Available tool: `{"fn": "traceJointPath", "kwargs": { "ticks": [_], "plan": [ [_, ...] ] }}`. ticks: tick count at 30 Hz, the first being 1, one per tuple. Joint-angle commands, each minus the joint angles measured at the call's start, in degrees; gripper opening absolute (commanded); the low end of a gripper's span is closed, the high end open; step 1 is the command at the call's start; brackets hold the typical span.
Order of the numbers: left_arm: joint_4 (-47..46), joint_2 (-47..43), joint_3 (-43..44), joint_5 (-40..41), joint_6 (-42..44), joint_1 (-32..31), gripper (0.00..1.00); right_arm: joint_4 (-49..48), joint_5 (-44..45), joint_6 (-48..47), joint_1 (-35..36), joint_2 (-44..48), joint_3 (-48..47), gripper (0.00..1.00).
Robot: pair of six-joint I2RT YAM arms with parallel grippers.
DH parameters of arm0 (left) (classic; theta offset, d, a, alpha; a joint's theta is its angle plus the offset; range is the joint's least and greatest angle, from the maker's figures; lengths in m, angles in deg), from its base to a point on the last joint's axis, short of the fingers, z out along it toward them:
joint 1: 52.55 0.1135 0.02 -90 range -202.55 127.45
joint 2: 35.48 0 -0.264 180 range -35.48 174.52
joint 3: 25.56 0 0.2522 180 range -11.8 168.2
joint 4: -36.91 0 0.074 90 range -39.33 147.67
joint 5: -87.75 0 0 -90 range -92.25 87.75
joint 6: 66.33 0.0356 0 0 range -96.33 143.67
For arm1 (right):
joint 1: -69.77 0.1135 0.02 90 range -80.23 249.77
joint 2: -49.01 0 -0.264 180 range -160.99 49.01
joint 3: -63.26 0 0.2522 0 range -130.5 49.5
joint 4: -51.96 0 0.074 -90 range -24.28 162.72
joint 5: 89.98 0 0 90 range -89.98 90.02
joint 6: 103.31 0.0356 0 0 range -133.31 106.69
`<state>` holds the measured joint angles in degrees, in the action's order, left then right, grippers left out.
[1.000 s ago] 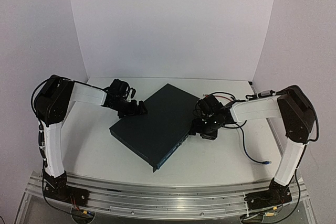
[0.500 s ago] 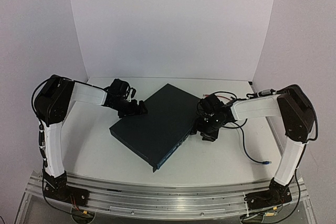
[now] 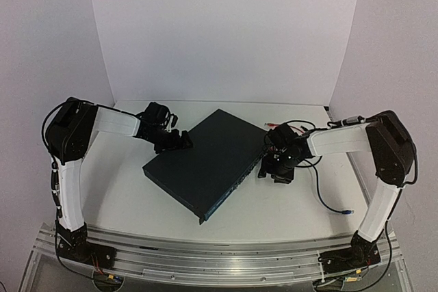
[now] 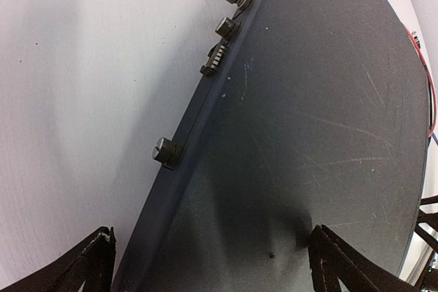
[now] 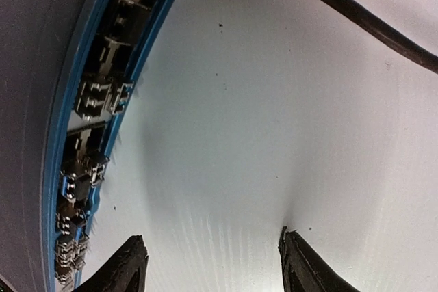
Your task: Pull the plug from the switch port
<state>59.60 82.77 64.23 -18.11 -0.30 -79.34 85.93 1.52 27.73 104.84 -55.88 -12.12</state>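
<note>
white table (image 3: 120, 186) under dark switch (image 3: 205, 162)

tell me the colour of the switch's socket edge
Blue socket edge framing dark sockets; clearest in the right wrist view.

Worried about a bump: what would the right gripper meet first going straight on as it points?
Likely the bare table, just beside the port face of the switch; the black cable lies farther on. Depth is unclear.
</note>
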Motion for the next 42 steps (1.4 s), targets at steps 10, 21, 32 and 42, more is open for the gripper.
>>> {"fn": "traceJointPath", "kwargs": {
  "ticks": [10, 21, 32, 42],
  "plan": [
    [1.6, 0.62, 1.67, 1.07, -0.37, -0.46, 0.98, -13.11, -16.19, -39.38, 0.19, 3.94, 2.34, 0.62],
    [2.02, 0.62, 1.81, 1.09, -0.5, -0.46, 0.98, -14.02, -16.67, -44.25, 0.25, 0.75, 0.45, 0.45],
    [2.29, 1.04, 2.19, 1.12, -0.55, -0.46, 0.97, -14.26, -15.1, -46.19, 0.76, -1.75, -1.25, 0.35],
    [2.66, 1.25, 2.77, 1.13, -0.34, -0.46, 0.97, -14.72, -13.05, -47.18, 2.13, -3.43, -2.69, 0.26]
  ]
}}
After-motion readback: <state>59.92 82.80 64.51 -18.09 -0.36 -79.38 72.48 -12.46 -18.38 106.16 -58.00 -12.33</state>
